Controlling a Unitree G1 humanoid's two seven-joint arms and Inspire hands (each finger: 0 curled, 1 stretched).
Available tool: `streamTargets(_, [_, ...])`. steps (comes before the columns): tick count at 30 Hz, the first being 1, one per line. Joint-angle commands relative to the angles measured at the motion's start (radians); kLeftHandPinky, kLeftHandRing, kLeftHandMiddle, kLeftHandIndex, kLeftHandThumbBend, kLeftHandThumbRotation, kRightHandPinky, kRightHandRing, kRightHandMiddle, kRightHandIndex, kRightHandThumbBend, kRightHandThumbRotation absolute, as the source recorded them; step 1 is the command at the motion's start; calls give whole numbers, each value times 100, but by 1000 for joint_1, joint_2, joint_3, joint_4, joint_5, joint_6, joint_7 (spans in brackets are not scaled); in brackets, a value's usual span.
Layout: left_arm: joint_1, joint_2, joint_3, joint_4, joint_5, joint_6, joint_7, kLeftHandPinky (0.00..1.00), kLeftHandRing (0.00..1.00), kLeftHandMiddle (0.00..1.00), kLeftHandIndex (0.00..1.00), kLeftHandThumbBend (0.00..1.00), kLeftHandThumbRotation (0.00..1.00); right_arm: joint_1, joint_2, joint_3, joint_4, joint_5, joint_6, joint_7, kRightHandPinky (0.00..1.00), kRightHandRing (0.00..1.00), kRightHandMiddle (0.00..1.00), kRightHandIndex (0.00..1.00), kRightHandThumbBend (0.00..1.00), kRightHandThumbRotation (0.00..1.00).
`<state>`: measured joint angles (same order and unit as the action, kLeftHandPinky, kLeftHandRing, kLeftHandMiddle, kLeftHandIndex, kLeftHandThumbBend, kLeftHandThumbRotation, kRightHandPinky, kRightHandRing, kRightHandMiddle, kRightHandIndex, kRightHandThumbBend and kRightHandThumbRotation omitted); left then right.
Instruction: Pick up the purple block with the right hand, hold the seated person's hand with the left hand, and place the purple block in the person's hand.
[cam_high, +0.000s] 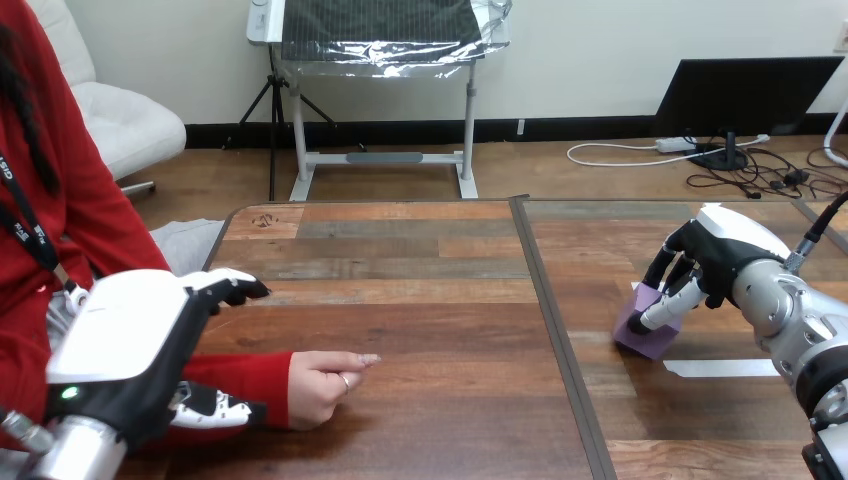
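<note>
The purple block (648, 334) sits on the right half of the wooden table (420, 300). My right hand (715, 255) reaches in from the right, its fingers (668, 306) curled over the block's top and near side. The person's hand (322, 384) rests on the table at lower left as a loose fist, knuckles up, with a red sleeve behind it. My left hand (125, 335) hangs over that sleeve's forearm. Its fingers (232, 285) stretch out straight beyond the arm and its thumb (212, 409) lies along the near side of the sleeve, not closed round it.
A dark seam (560, 340) divides the table into left and right halves. A strip of white tape (720, 368) lies on the table just in front of the block. The person's torso fills the left edge.
</note>
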<state>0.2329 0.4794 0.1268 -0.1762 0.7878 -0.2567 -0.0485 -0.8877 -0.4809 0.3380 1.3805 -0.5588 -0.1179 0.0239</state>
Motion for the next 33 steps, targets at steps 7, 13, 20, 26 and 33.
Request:
streamTargets(7, [-115, 43, -69, 43, 27, 75, -55, 68, 72, 74, 73, 100, 5, -46, -19, -17, -37, 22, -26, -9, 45, 49, 54, 53, 80, 0])
streamTargets(13, [-137, 57, -98, 60, 45, 103, -67, 69, 72, 74, 73, 100, 7, -46, -19, -17, -36, 23, -29, -8, 45, 49, 53, 53, 80, 0])
streamTargets(20, [-155, 63, -118, 68, 51, 138, -90, 70, 74, 75, 74, 100, 9, -46, -19, -14, -38, 20, -32, -9, 45, 48, 53, 53, 80, 0])
streamTargets(26, [-162, 70, -126, 74, 46, 142, -80, 71, 74, 76, 75, 100, 10, -48, -21, -7, -38, 13, -31, -8, 45, 49, 53, 53, 79, 0])
streamTargets(33, [-163, 73, -129, 65, 42, 156, -86, 71, 75, 76, 75, 100, 11, -45, -22, -9, -37, 14, -31, -7, 46, 49, 53, 53, 79, 0])
